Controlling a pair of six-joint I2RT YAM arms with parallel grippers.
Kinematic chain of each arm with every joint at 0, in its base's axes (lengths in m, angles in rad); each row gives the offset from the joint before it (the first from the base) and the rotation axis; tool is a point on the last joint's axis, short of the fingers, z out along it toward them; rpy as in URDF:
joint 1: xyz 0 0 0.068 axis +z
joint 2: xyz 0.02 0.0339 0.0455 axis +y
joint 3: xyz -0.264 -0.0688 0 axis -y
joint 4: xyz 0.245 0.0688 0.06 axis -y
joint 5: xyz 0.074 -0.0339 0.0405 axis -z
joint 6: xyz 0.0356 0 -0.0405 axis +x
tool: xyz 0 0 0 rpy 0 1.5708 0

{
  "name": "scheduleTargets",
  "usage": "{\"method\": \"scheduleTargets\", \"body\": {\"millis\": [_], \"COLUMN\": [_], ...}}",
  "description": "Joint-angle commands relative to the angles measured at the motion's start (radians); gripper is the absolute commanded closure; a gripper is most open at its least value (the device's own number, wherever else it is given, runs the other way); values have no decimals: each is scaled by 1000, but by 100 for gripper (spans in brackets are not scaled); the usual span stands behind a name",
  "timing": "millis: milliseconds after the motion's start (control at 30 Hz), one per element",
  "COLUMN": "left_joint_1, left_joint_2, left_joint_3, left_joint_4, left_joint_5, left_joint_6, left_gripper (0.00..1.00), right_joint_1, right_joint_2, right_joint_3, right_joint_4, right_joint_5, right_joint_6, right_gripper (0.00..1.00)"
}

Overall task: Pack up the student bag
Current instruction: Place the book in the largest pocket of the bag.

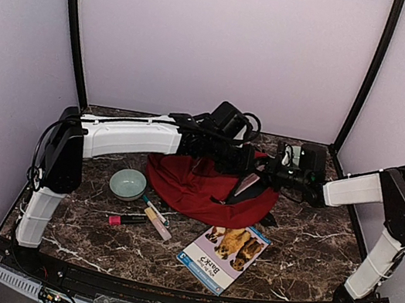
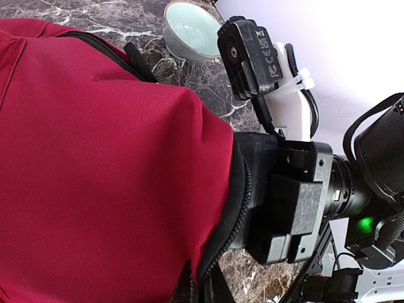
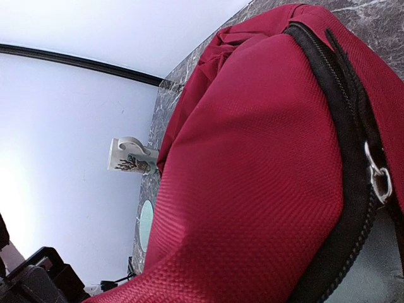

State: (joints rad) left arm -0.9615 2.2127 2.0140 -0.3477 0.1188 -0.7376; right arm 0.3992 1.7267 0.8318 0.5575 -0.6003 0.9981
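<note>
Top view: the red bag (image 1: pixel 196 186) is seen slumped at the middle back of the marble table (image 1: pixel 309 257), reached from both sides. The left gripper (image 1: pixel 246 162) is pressed together over it; what it pinches cannot be told. A bowl (image 1: pixel 128 183) and markers (image 1: pixel 128 219) lie to the left. A booklet (image 1: pixel 225 255) titled "Bark?" is angled near the front edge, with bare marble to its right.

Left wrist: the right gripper (image 2: pixel 246 196) is shown clamped on the bag's zipper (image 2: pixel 237 208) edge.

Right wrist: the frame is filled by red fabric; a metal ring (image 3: pixel 377 177) is seen hanging at the zipper.
</note>
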Motion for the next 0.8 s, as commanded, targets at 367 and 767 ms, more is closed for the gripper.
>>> {"method": "scheduleTargets", "body": {"millis": [367, 767], "left_joint_1": [-5, 10], "left_joint_2": [-69, -54], "left_joint_3": [-91, -152], "left_joint_4": [113, 223], "left_joint_5": [79, 238], "left_joint_6": [18, 85], "left_gripper": [100, 100], "right_joint_1": [15, 11], "right_joint_2": [-241, -497], "right_joint_3": [12, 73], "right_joint_4": [-424, -871], "right_joint_5": [154, 365], "right_joint_6": [-259, -273], "right_gripper": [80, 57]}}
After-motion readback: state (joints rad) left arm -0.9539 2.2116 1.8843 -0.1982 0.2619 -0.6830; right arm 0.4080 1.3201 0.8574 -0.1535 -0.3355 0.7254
